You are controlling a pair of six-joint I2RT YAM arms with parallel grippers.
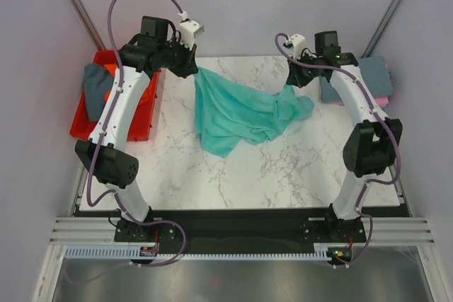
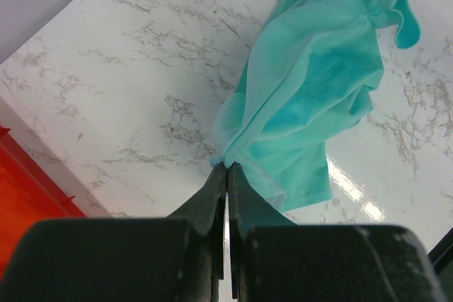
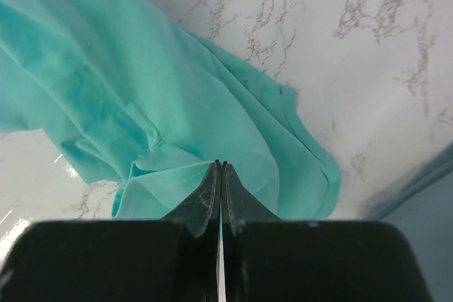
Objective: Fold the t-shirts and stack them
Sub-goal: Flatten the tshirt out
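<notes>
A teal t-shirt (image 1: 237, 114) hangs stretched between my two grippers over the far half of the marble table (image 1: 233, 175), its lower part bunched on the surface. My left gripper (image 1: 192, 68) is shut on the shirt's far left corner; in the left wrist view the cloth (image 2: 311, 83) hangs from the closed tips (image 2: 227, 166). My right gripper (image 1: 291, 83) is shut on the shirt's right edge; in the right wrist view the fabric (image 3: 141, 104) drapes away from the closed tips (image 3: 220, 164).
A red bin (image 1: 145, 114) at the far left holds a dark grey garment (image 1: 95, 90) and an orange one. A pile of folded shirts, blue-grey over pink (image 1: 379, 79), lies at the far right edge.
</notes>
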